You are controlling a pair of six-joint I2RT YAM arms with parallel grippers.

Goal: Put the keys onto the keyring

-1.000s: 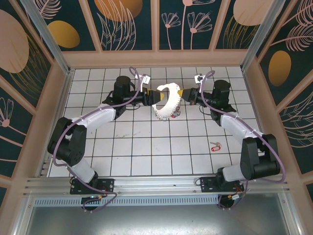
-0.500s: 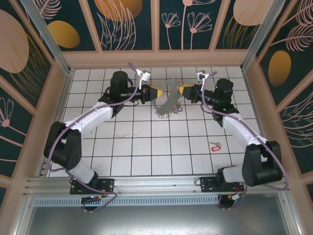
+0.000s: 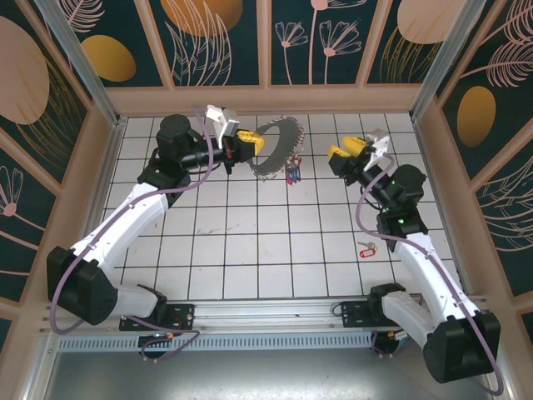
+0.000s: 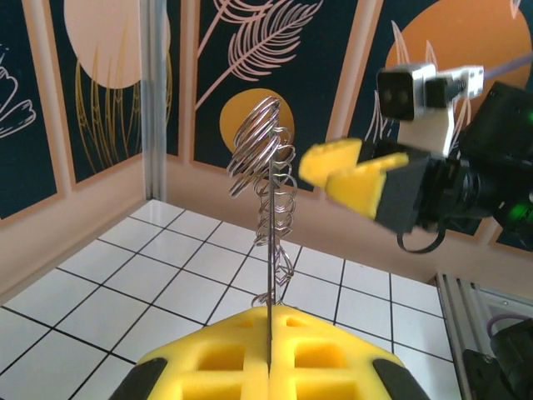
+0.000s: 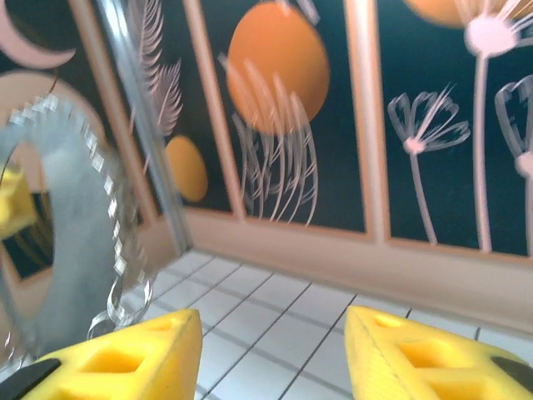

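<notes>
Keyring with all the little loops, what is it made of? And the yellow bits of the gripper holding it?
The keyring looks like thin metal: silvery grey and shiny, with small wire loops along its rim. The yellow fingers of the left gripper look like matte plastic or rubber, dull and moulded with square hollows; which of the two is hard to tell.

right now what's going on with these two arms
The left gripper is shut on the rim of a big metal keyring, holding it up in the air. Some keys hang from it. The right gripper is open and not touching the ring. One more key lies loose on the table.
</notes>
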